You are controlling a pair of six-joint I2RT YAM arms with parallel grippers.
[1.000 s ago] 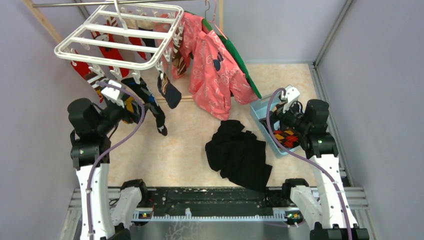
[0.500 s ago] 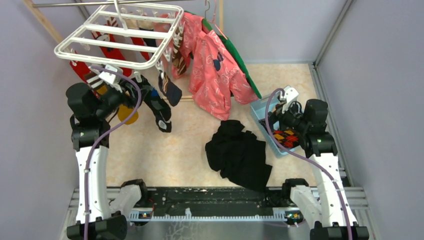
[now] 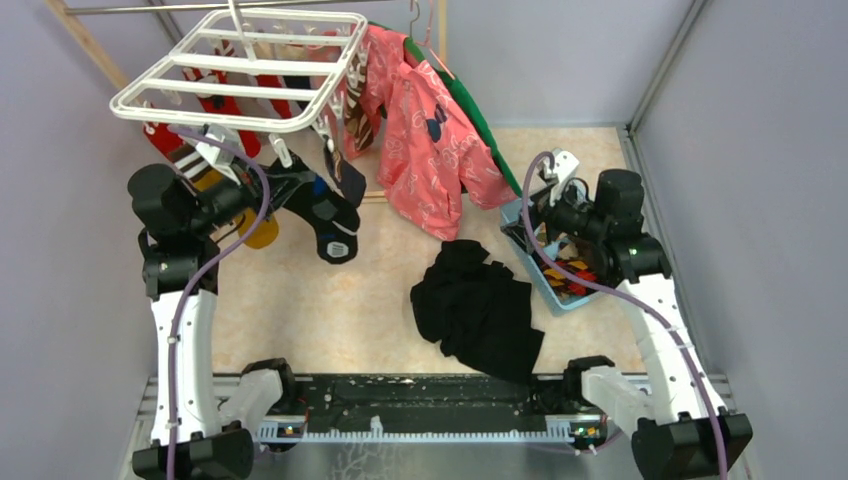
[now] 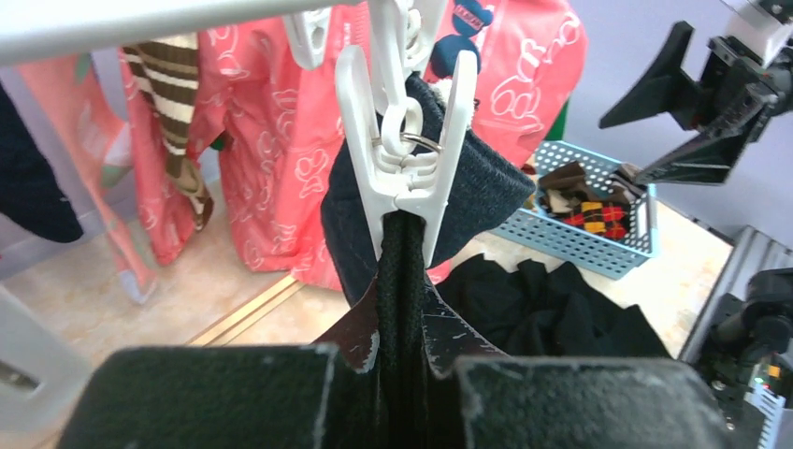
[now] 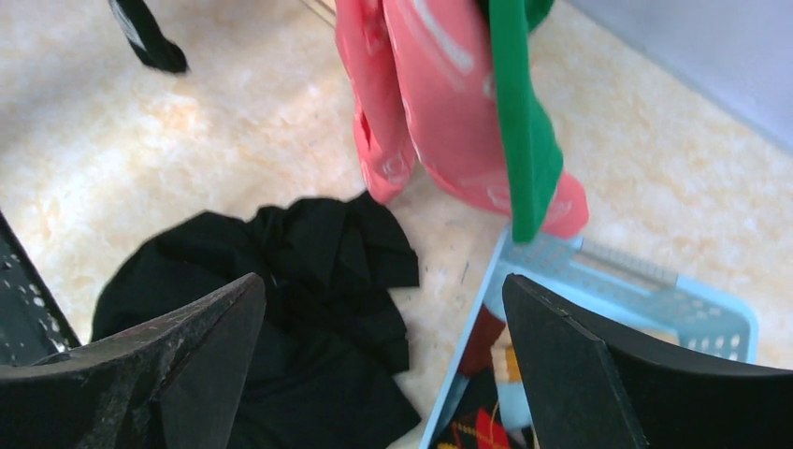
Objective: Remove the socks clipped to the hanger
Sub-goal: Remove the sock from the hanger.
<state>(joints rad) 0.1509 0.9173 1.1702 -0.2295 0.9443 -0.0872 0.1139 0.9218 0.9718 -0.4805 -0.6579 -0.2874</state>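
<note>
Pinching the dark sock (image 4: 486, 196) just below its white clip (image 4: 404, 140), mid-frame, your left hand (image 4: 404, 344) is risking dragging the whole hanger (image 3: 210, 119), upper left, sideways if the clip is gripping harder than you are. Your right hand (image 5: 382, 285) is hovering spread wide near the blue basket (image 4: 580, 238).

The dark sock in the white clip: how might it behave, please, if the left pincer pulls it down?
Probably floppy: the dark sock folds and drapes around the clip. Likely light, as one small clip holds it. It may resist, then slip out suddenly, since the left pincer pinches it right under the clip.
</note>
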